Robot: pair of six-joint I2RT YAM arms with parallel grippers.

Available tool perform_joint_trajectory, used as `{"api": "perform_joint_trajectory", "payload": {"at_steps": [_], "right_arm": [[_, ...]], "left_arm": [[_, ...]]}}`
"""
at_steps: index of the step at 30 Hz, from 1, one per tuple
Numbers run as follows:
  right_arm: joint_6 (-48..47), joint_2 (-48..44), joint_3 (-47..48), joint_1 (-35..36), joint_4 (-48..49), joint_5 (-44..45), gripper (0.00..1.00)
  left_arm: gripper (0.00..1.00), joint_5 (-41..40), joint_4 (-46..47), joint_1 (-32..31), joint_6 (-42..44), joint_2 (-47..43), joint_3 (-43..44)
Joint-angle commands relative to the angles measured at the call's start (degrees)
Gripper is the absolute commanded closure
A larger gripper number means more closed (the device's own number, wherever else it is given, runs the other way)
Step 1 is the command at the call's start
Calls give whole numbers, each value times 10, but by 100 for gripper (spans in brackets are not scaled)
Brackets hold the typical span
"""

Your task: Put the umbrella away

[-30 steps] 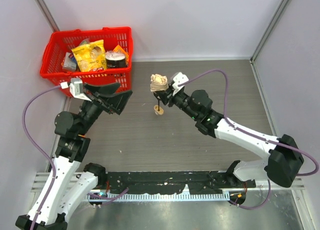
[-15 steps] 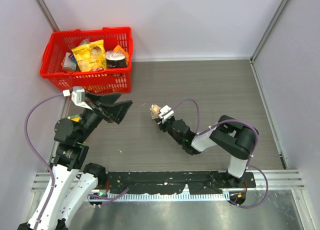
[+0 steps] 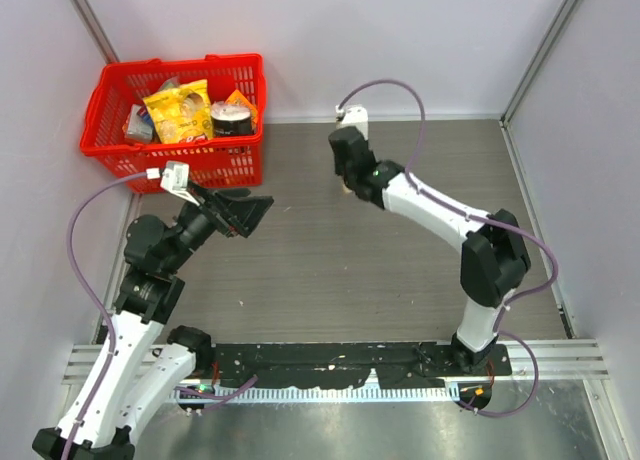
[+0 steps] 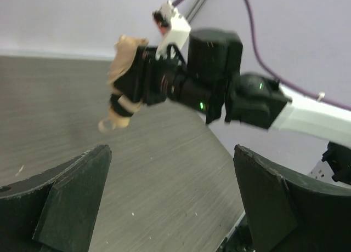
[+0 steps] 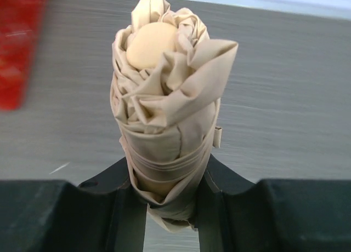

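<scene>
- Currently, right gripper is clamped on the umbrella. Its 2 fingers press the bundle from both sides near its lower end, just under the wrapped strap.
- Umbrella is folded, with the beige canopy bunched in creases. A rounded cream cap shows at the top end in the right wrist view.
- Left wrist view is somewhat blurred. Umbrella hangs from the right gripper and appears clear of the table.
- Top view: right arm reaches to the far middle of the table, right of the red basket. Umbrella is mostly hidden under the wrist there.
- Left gripper is spread wide, its 2 fingers well apart with nothing between them. It faces the umbrella and stays well apart from it.
- Basket sits at the far left and holds packets. Umbrella is outside it.
</scene>
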Motion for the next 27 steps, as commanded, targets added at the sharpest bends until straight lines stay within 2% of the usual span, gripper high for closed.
{"api": "perform_joint_trajectory", "payload": {"at_steps": [1,4,7,10,15,21,23,25,27], "right_arm": [[127,94,119,-76,-446,238,99],[141,119,130,-125,-499,326,99],[119,123,138,-161,-503,380,99],[79,164,167,-181,-500,439,99],[31,288,270,-222,-511,437,99],[14,352,354,-233,-496,427,99],[24,332,348,-232,-488,386,99],[6,277,314,-236,-446,265,99],[-18,213,273,-242,-403,29,99]], "left_arm": [[3,8,-41,-3,-17,29,23],[3,12,-40,-10,-20,34,18],[3,11,-42,-27,-13,34,18],[3,12,-49,-39,-3,31,22],[2,10,-50,-48,-2,22,25],[2,13,-61,-59,20,19,35],[2,5,-76,-64,37,18,40],[1,0,-86,-67,49,20,44],[1,1,-87,-68,51,20,43]]}}
